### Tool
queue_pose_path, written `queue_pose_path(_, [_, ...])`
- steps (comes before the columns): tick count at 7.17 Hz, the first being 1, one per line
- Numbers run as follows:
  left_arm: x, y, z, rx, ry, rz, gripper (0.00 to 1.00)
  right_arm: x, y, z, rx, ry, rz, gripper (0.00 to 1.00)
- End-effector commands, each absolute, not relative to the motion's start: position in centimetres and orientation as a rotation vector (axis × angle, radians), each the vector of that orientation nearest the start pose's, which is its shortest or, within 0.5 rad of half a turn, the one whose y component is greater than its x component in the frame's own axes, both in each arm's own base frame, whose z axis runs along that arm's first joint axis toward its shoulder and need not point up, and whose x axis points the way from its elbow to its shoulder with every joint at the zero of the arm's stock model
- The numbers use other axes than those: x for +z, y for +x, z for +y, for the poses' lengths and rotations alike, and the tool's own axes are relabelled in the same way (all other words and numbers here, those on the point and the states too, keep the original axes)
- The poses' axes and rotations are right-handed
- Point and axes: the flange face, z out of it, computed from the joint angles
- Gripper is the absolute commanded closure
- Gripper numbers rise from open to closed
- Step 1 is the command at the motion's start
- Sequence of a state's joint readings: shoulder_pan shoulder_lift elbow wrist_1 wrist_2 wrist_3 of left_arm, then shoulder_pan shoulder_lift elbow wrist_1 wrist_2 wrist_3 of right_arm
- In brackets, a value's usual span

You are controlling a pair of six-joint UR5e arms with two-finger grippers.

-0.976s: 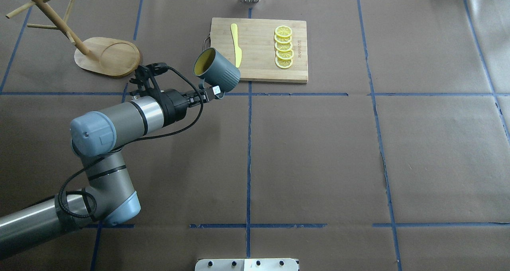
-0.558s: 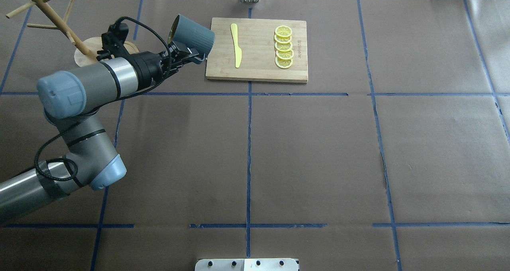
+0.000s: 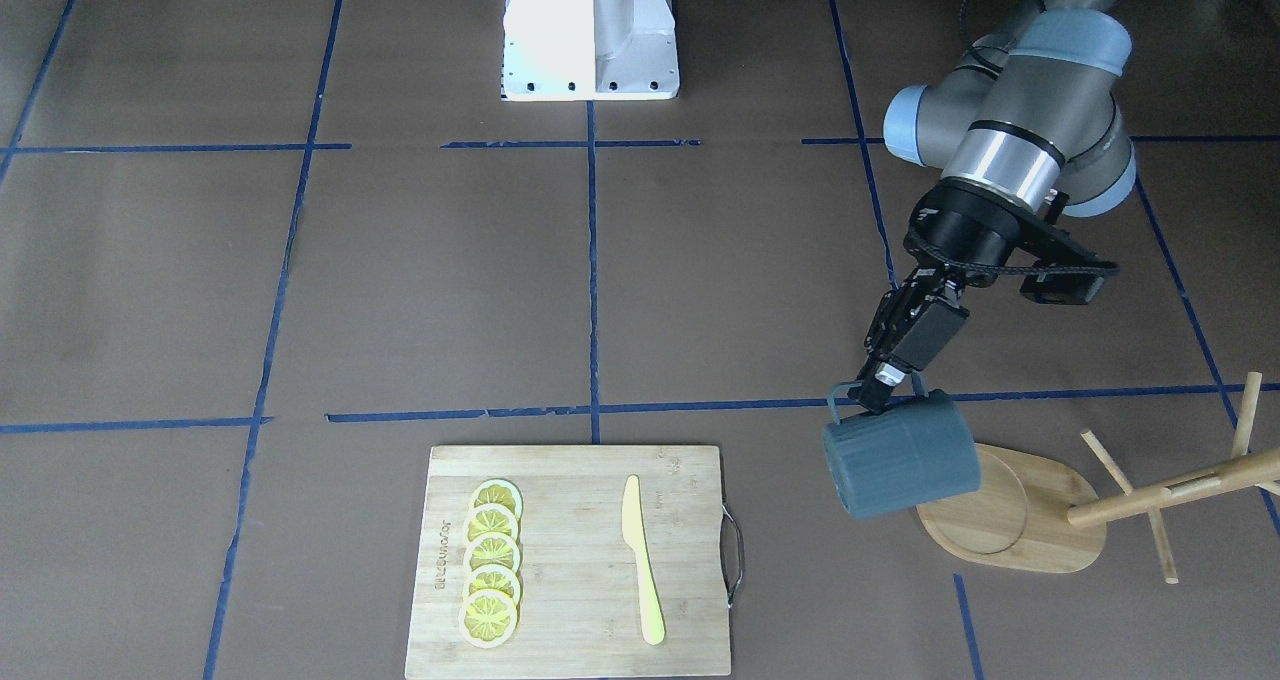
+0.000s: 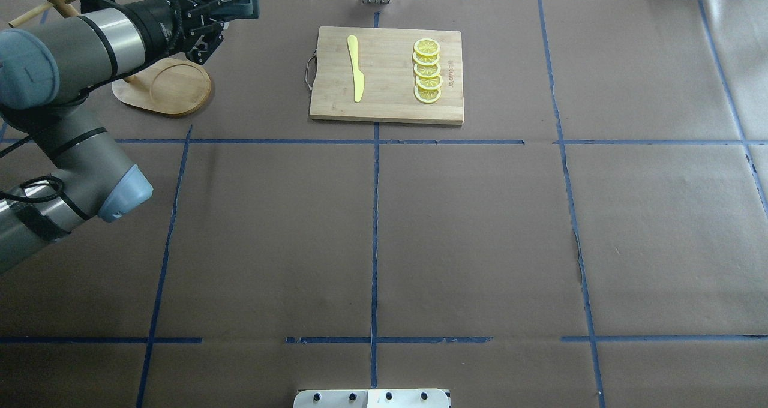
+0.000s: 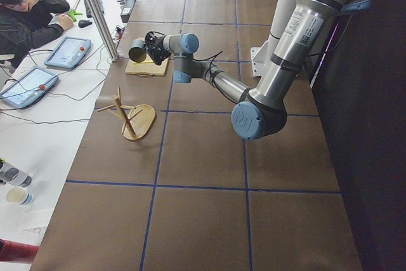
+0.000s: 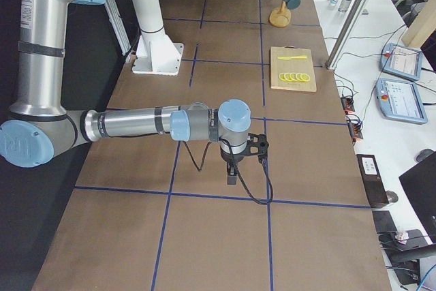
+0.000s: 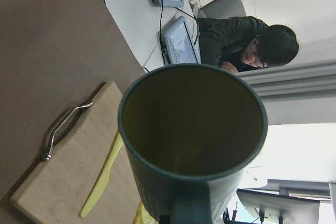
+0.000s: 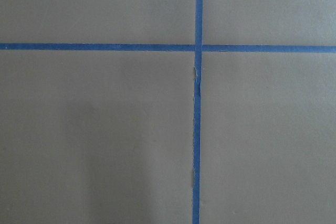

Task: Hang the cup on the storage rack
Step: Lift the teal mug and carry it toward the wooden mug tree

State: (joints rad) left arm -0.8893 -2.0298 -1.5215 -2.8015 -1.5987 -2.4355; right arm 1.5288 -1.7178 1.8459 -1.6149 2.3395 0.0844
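Exterior front-facing: your left gripper [image 3: 872, 398] is clamped on the loop handle of the small teal-grey ribbed cup [image 3: 900, 455], which it carries on its side above the table.
You grip the handle's edge, likely to leave the loop free for a peg. The light bamboo mug-tree rack [image 3: 1040, 530] stands at the cup's 4 o'clock, apart. Your right gripper [image 6: 232, 178] hangs over bare table, and I cannot tell how its jaws stand.

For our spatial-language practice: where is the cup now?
In the front-facing view the cup is on the view's right, held sideways by the left pincer, between the cutting board and the storage rack.
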Motion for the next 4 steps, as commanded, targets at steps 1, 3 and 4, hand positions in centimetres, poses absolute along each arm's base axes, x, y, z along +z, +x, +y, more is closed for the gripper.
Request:
queue_pose_path(1, [32.8,26.1,-60.8,-1.43,-0.2,1.975,1.0,59.4,4.6,-43.6,0.007,0.036,-0.77,0.0])
queue_pose_path(3, [36.8,23.1,-61.8,-1.477,-0.328,2.093,1.0,59.3,4.6,-43.7,0.006,0.039,-0.77,0.0])
queue_pose_path(4, [37.7,21.7,-61.8,-1.471,-0.359,2.15,1.0,59.2,4.6,-43.8,0.005,0.04,-0.772,0.0])
